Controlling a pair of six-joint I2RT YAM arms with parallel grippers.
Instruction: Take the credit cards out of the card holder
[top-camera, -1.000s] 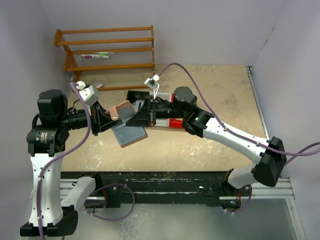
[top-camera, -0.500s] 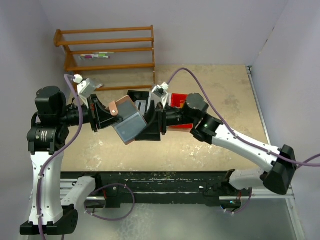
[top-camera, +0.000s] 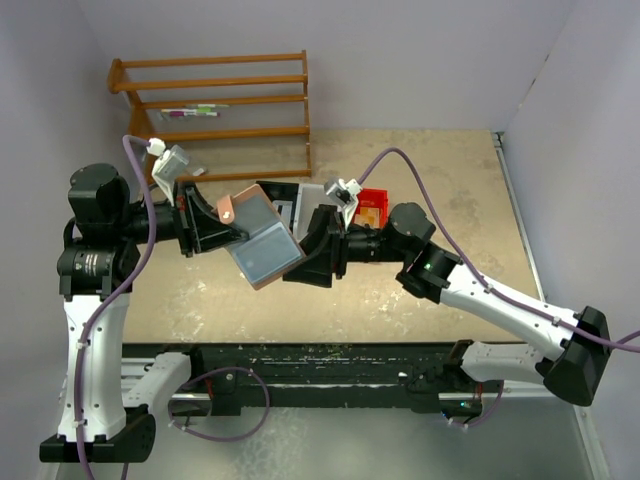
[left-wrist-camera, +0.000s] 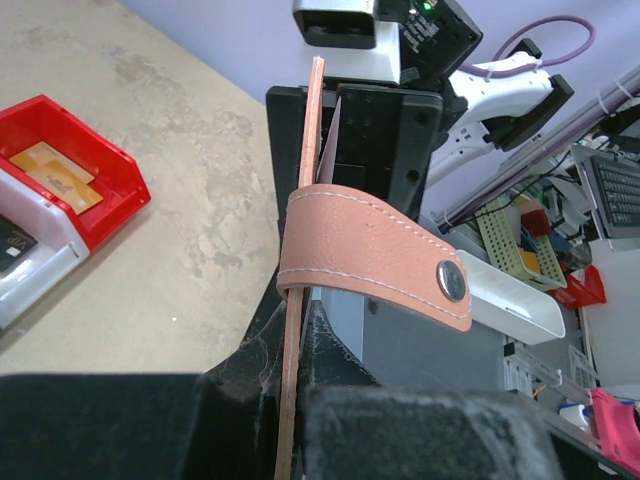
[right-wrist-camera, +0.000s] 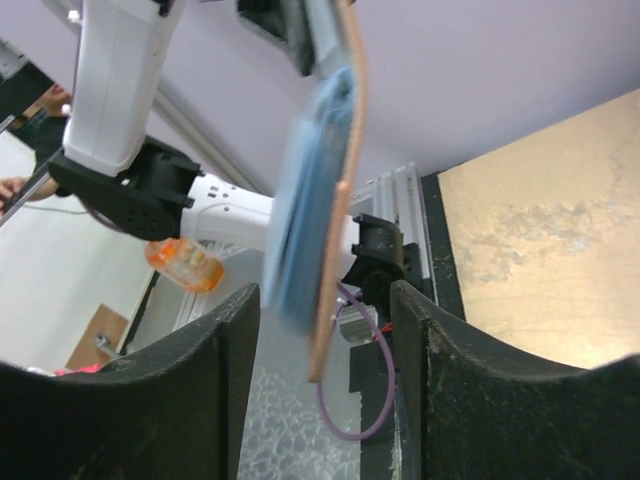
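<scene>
The card holder (top-camera: 262, 248), pinkish-brown with light blue lining, hangs open above the table. My left gripper (top-camera: 222, 232) is shut on one of its panels. In the left wrist view the panel (left-wrist-camera: 292, 330) stands edge-on between my left gripper's (left-wrist-camera: 290, 350) fingers, the strap tab (left-wrist-camera: 370, 255) folded over. My right gripper (top-camera: 306, 258) is open at the holder's right edge. In the right wrist view the holder (right-wrist-camera: 320, 190) hangs edge-on between the fingers of my right gripper (right-wrist-camera: 325, 300), touching neither. A golden-yellow credit card (left-wrist-camera: 62, 172) lies in the red bin (left-wrist-camera: 118, 172).
The red bin (top-camera: 372, 205), a white bin (top-camera: 314, 194) and a black bin (top-camera: 274, 196) stand in a row behind the grippers. The white bin also shows in the left wrist view (left-wrist-camera: 30, 262). A wooden rack (top-camera: 215, 110) stands at the back left.
My right gripper has moved toward the near edge and to the holder's right edge, uncovering the red bin. The holder stays in my left gripper and has turned a little.
</scene>
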